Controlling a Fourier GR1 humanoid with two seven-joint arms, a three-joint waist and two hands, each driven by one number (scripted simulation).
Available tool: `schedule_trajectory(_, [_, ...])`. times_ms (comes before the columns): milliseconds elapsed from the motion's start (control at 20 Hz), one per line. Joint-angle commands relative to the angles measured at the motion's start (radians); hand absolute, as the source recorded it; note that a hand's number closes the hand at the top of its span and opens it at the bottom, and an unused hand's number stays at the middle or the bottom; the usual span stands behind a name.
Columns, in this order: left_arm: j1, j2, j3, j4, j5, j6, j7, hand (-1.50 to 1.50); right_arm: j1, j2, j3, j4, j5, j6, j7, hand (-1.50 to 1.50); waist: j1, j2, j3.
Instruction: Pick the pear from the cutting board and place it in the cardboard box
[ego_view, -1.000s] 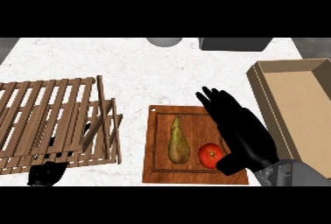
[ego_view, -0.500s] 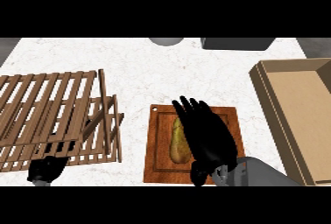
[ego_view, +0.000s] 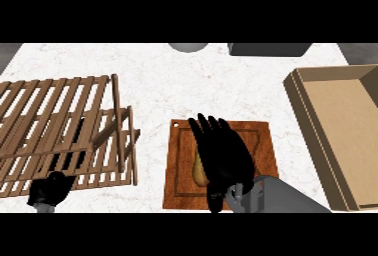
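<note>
A wooden cutting board (ego_view: 181, 165) lies on the white counter at the lower middle of the head view. The pear (ego_view: 198, 169), yellow-green and lying lengthwise, is mostly hidden: only a sliver shows at the left side of my right hand (ego_view: 224, 157). That hand is over the pear with its fingers straight, pointing away from me, and it hides the red fruit on the board. The cardboard box (ego_view: 341, 125) stands open at the right edge, a gap of counter away from the board. My left hand (ego_view: 50, 190) rests at the lower left with fingers extended under the slatted rack, holding nothing.
A wooden slatted rack (ego_view: 63, 130) covers the left side and reaches close to the board's left edge. A grey round object (ego_view: 187, 46) and a dark grey box (ego_view: 267, 48) sit at the counter's far edge.
My right hand has moved left across the board, from over the red fruit to over the pear, covering both. The left hand has stayed where it was.
</note>
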Motion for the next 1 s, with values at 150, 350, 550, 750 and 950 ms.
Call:
schedule_trajectory(150, [-0.108,0.065,0.107,-0.035,0.015,0.038,0.069,0.0,0.033,0.06,0.034,0.008,0.038,0.056,0.13,-1.5,-0.008,-0.007,0.023])
schedule_trajectory(350, [-0.076,0.088,0.117,-0.065,0.017,0.045,0.09,0.0,0.02,0.088,0.037,0.02,0.082,0.054,0.111,-1.5,0.002,-0.007,0.024])
schedule_trajectory(550, [-0.076,0.098,0.128,-0.06,0.02,0.018,0.075,0.0,-0.036,0.13,-0.003,0.082,0.098,0.072,0.088,-1.5,0.01,-0.006,0.023])
schedule_trajectory(750, [-0.05,0.068,0.1,-0.052,-0.003,0.02,0.046,0.0,-0.06,0.14,-0.023,0.131,0.112,0.123,0.086,-1.5,0.01,-0.005,0.023])
schedule_trajectory(950, [-0.094,0.067,0.122,-0.036,0.002,0.033,0.066,0.0,-0.047,0.161,-0.015,0.2,0.158,0.088,0.048,-1.5,0.007,-0.003,0.023])
